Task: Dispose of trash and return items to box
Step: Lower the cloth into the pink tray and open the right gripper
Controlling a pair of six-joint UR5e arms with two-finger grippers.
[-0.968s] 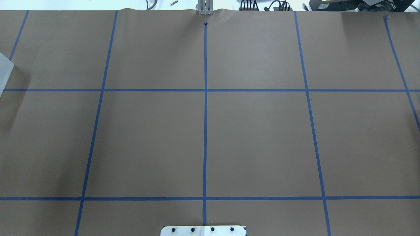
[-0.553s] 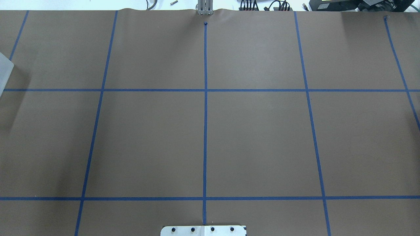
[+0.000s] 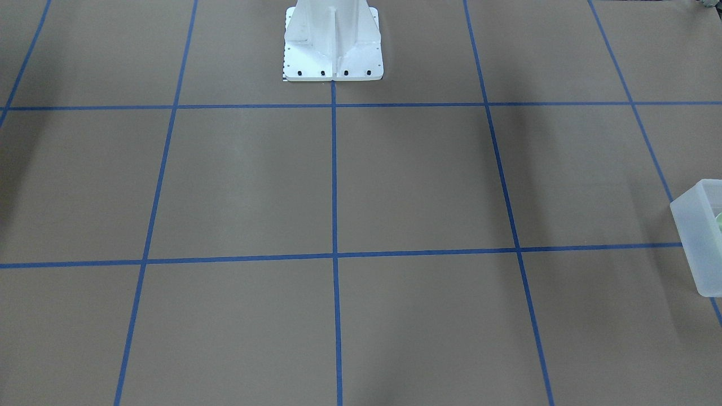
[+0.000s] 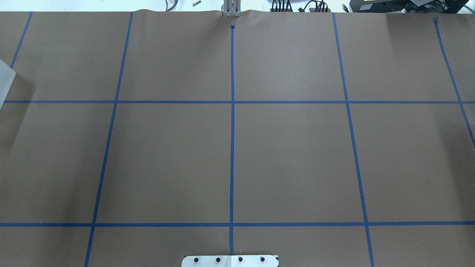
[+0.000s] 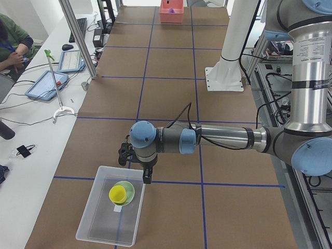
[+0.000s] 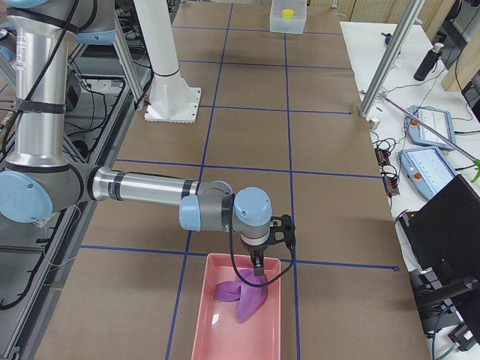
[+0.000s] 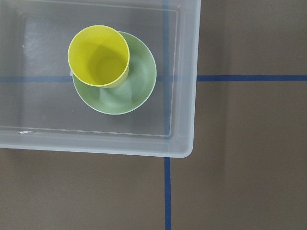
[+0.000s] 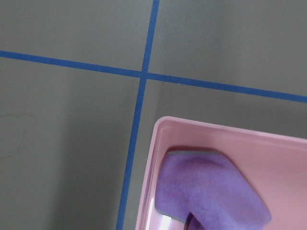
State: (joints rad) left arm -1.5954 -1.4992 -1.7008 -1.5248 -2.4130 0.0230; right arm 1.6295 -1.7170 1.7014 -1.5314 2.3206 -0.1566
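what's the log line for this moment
items: yellow cup in green bowl, in box | trash: purple cloth in pink bin | left gripper over box edge | right gripper over pink bin | jaws unclear

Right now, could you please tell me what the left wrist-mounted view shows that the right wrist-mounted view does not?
Only the left wrist-mounted view shows the translucent box, with the yellow cup standing in the green bowl inside it. Only the right wrist-mounted view shows the pink tray with a purple cloth lying in it. Both share the brown table cover crossed by blue tape lines.
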